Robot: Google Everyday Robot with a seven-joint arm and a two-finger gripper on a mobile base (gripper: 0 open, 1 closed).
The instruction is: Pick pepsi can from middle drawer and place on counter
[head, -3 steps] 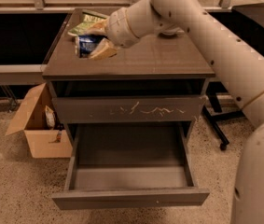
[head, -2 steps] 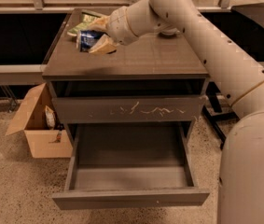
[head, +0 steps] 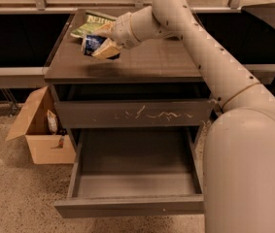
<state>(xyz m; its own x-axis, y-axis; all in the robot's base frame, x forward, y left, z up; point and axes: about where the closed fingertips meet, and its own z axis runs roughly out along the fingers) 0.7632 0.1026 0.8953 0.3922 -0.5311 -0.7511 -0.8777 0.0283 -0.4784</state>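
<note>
The gripper (head: 99,41) is opening at the pepsi can (head: 90,43), which is tilted between its tan fingers (head: 109,48) over the counter's (head: 156,62) left side, just beside the green crisp bag (head: 91,22), with the middle drawer (head: 127,207) open below.

The gripper (head: 98,41), above the counter's (head: 151,62) left rear, opens its matt tan fingers at the pepsi can (head: 89,44) of blue painted metal. The counter is smooth and faintly glossy. The middle drawer (head: 127,208) has a plain matt front, while the upper drawer front (head: 137,114) bears white scratches. The box (head: 40,142) is dull cardboard.
</note>
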